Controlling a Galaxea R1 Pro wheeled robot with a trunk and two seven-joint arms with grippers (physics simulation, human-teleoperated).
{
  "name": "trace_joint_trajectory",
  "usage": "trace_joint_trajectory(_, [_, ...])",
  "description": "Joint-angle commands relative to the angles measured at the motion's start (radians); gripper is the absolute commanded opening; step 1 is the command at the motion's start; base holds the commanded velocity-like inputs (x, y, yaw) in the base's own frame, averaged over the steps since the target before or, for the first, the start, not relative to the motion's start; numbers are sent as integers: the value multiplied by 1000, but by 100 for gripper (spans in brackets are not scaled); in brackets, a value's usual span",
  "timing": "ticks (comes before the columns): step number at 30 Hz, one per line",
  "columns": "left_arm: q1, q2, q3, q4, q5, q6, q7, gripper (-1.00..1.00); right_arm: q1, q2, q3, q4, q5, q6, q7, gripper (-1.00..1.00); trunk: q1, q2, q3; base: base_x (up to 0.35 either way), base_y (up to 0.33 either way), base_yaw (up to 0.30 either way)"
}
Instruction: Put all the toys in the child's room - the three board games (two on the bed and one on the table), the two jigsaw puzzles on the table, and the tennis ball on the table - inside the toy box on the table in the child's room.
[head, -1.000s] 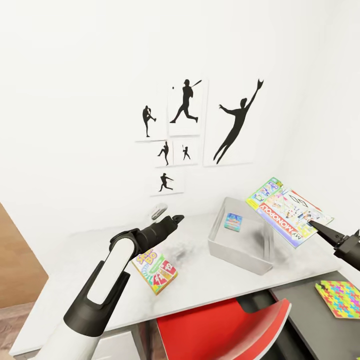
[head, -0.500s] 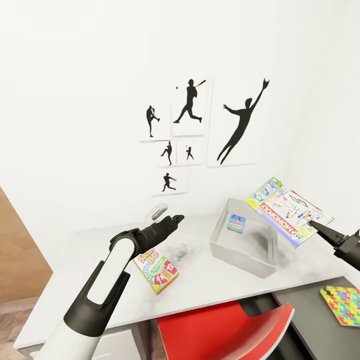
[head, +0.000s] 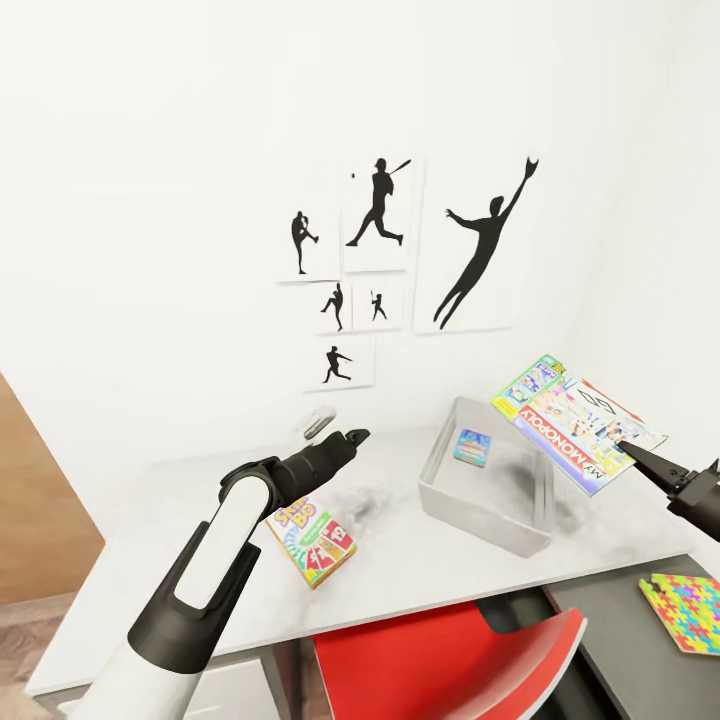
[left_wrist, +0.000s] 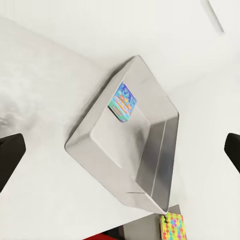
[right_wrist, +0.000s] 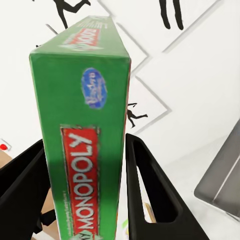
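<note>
Green along its edge, with a red MONOPOLY band, the board game (head: 580, 420) hangs in the air above the far right corner of the toy box (head: 488, 478), clamped at its near corner between the two fingers of the right gripper (head: 632, 450). Its white printed face tilts toward the camera. To land it well, I would carry it a little further over the toy box, level it so the flat face matches the bin's floor, lower it close, and only then part the fingers; dropped from this tilt, it could catch on the sloping rim.

A small blue game (head: 470, 445) already lies inside the toy box. The SKIP-BO box (head: 312, 535) lies on the pale desk (head: 420, 570) left of the toy box, under the left gripper (head: 352, 437), whose fingers stand wide apart. A jigsaw puzzle (head: 688, 611) sits on the lower dark desk, right of the toy box.
</note>
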Motion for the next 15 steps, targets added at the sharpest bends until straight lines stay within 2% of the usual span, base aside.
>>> trace_joint_trajectory(1, [-1,0,0,-1,8,1,8,100,-1,0,-1,0,5,3,7,-100,1,-2,-2,21,-63,2])
trace_joint_trajectory(6, [-1,0,0,-1,8,1,7,100,-1,0,-1,0,5,3,7,-100,1,-2,-2,51,-129,1])
trace_joint_trajectory(15, [-1,1,0,-1,7,1,7,100,-1,1,0,0,5,3,4,-100,1,-2,-2,129,-222,0])
